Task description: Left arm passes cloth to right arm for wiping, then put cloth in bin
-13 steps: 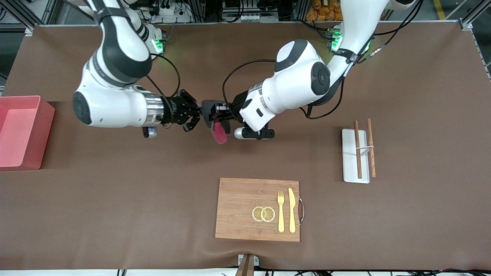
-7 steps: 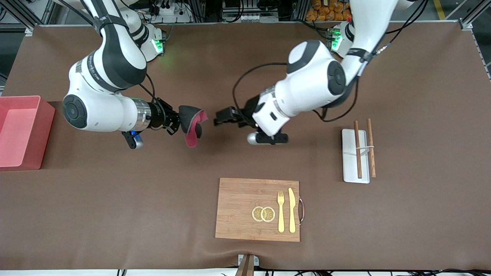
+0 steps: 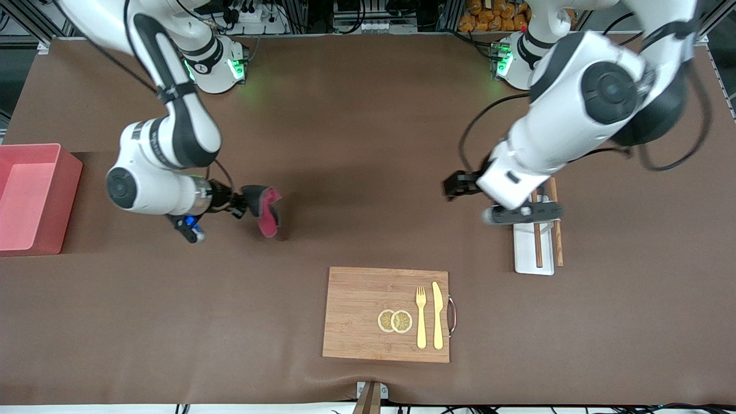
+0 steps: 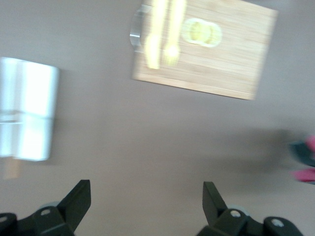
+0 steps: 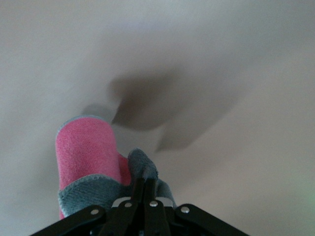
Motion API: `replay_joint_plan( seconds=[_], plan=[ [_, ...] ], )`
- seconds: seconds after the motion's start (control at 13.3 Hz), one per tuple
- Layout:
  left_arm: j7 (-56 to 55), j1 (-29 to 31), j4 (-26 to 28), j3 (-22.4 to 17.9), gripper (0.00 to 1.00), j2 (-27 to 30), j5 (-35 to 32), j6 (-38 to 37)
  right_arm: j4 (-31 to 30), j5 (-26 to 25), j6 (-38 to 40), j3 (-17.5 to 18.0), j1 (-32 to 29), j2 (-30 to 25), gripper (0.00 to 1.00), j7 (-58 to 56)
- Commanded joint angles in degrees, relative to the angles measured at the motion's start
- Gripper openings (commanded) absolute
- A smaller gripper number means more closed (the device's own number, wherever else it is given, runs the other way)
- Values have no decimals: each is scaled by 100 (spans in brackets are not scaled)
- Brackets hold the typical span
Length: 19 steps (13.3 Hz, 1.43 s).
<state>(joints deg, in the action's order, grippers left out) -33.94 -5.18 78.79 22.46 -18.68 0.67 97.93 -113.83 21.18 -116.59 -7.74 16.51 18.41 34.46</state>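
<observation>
The brown table (image 3: 368, 115) carries, at the right arm's end, the salmon-pink bin (image 3: 31, 198) with tall straight walls, well apart from the bamboo cutting board (image 3: 368, 313) that lies nearest the front camera with two lemon slices (image 3: 395, 321), a gold fork (image 3: 421, 317) and a gold knife (image 3: 437, 315) on it. Toward the left arm's end a white tray (image 3: 526, 253) holds two wooden chopsticks (image 3: 546, 227). The right gripper (image 3: 238, 204), over bare table between bin and board, is pressed together on an edge of the cloth (image 3: 265, 208); its crimson-pink face droops loose under the dark grey fold. It looks light, limp and grippy, so a pinch on a bunched edge should hold, though loose ends may drag in wiping. The left gripper (image 4: 146, 201) hangs spread and empty over the table beside the tray. No brands, labels or writing can be read.
</observation>
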Motion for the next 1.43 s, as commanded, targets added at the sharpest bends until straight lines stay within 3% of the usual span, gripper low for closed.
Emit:
replay_joint_plan(
  seconds=[0.0,0.15,0.22,0.45,0.53,0.82,0.9,0.97,1.05,1.12,1.35],
  plan=[
    [255,410,234,48,100,426,-313,-361,-166,-700,-100,88,-1303,21,0,-2216],
    [1323,798,251,4,100,707,-287,-747,-26,-1473,-556,88,-2209,241,0,-3798],
    [1807,773,260,-301,100,874,-286,-906,236,-1720,-575,97,-2562,399,0,-4546],
    [2785,-173,469,-1960,100,1339,-225,-1162,852,-2370,-558,88,-3170,435,0,-6131],
    [3119,-281,662,-2243,100,1550,-216,-1162,1141,-2617,-532,88,-3294,479,0,-6414],
    [3509,-238,849,-2326,100,1886,-216,-1443,1180,-2717,-461,106,-3295,671,0,-6269],
    [3474,-238,849,-2308,100,1930,-216,-1478,1118,-2612,-505,141,-3304,890,0,-6198],
    [3456,-238,849,-2308,100,1939,-207,-1479,1022,-2115,-557,150,-3225,1023,0,-6197],
    [3456,-220,849,-2308,100,1939,-164,-1522,865,-1657,-619,141,-2998,1068,0,-6153],
    [3456,-211,840,-2325,100,1965,-76,-1540,793,-1531,-628,141,-2735,1068,0,-5683],
    [3421,-220,814,-2325,100,1974,-14,-1531,714,-1486,-505,150,-1874,972,0,-3961]
  ],
)
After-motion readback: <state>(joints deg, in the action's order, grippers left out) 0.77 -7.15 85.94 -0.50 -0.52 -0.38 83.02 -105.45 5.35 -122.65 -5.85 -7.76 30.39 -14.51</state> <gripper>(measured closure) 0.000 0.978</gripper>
